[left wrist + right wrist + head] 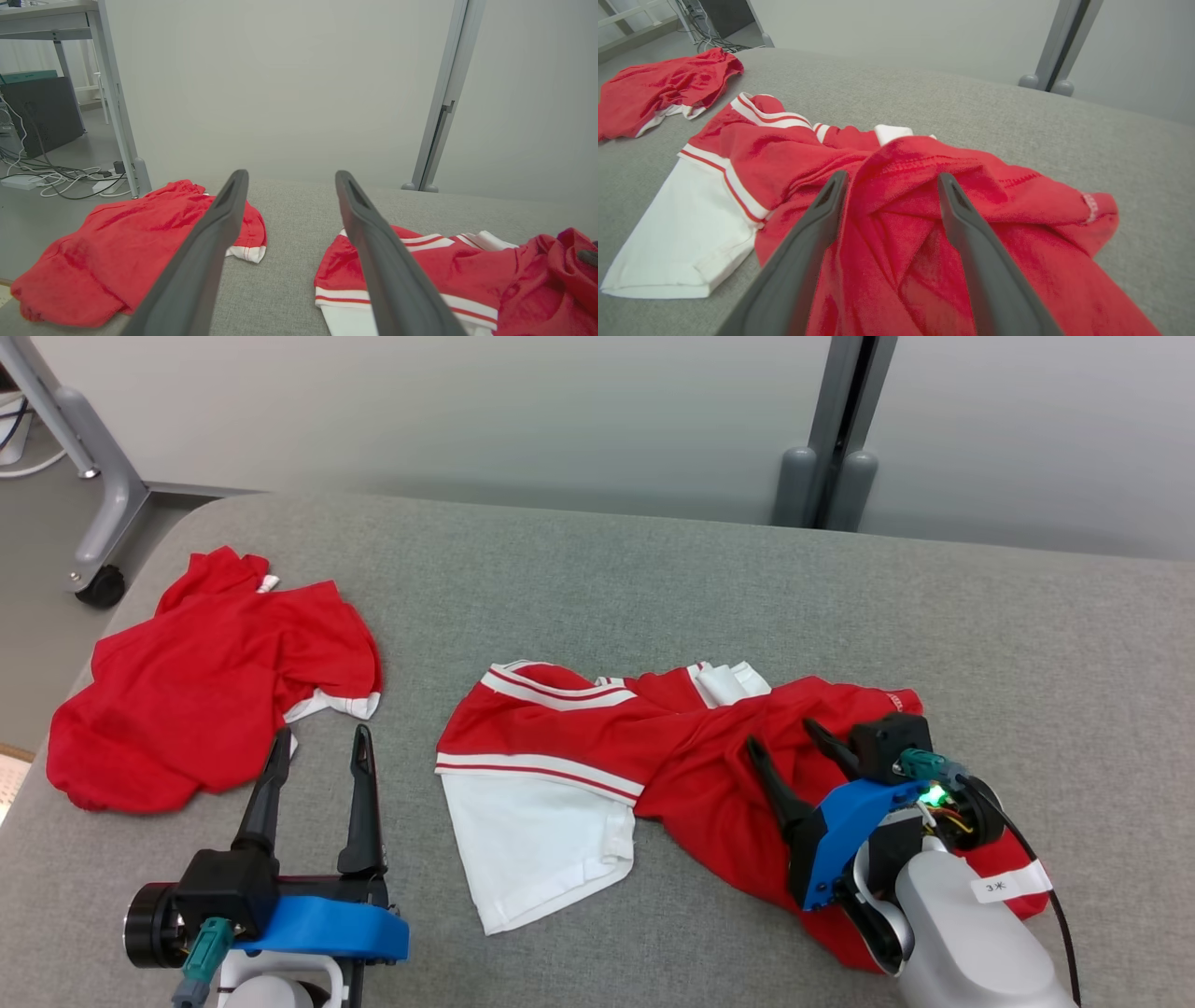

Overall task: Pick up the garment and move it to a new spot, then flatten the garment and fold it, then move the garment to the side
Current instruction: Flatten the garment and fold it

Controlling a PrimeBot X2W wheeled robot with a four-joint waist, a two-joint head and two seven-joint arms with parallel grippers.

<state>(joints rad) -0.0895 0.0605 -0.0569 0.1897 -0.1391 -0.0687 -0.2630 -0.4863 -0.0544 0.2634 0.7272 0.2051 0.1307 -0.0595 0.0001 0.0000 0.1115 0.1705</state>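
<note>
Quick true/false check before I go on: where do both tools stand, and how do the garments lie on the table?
1. The right tool is shut on the red-and-white shirt. False: its jaws stand open over the shirt's bunched red part.
2. The left tool is open and holds nothing. True.
3. Two garments lie on the grey table, with the all-red garment at the robot's left. True.
4. The red-and-white shirt is flat and folded. False: it is crumpled, with a white part spread out at its left end.
5. The two garments overlap. False: bare table lies between them.
</note>
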